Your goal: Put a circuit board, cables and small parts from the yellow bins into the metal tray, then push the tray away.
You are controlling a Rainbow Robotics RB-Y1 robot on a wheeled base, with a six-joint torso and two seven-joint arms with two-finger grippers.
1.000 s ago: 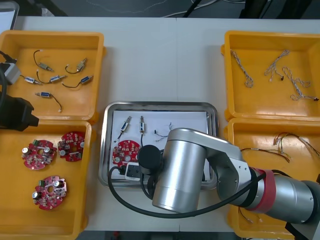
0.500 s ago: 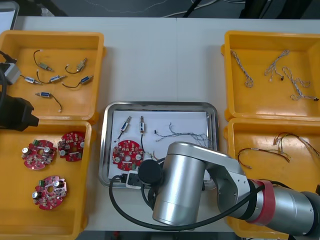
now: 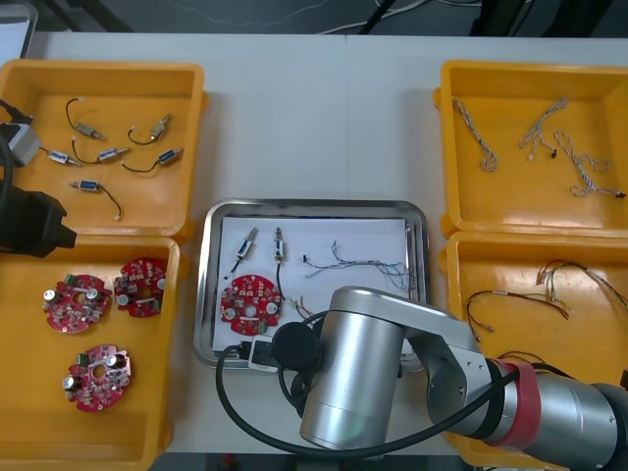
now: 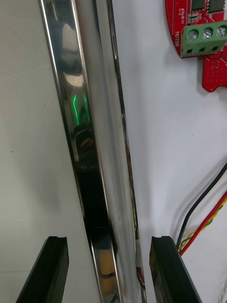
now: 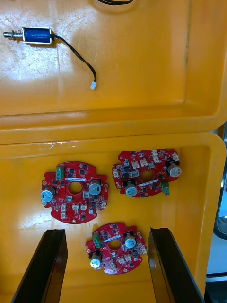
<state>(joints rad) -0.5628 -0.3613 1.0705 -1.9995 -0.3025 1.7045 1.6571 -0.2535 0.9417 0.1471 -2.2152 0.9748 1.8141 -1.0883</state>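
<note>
Straddling the tray's [image 4: 90,118] near rim, your right fingers [image 4: 54,265] stand wide apart and grip nothing, one over the counter [image 4: 28,142], the other inside the tray. Makes sense imo: board [image 3: 251,299], cables [image 3: 363,263] and small parts [image 3: 279,243] sit in the tray already, so that rim looks like your push handle. Left fingers [image 5: 52,265] hang open and empty over the board bin [image 5: 198,199].

On your light tabletop [image 3: 314,118] sit two left bins [image 3: 147,201], two right bins [image 3: 510,201] and the tray [image 3: 314,208] between them
</note>
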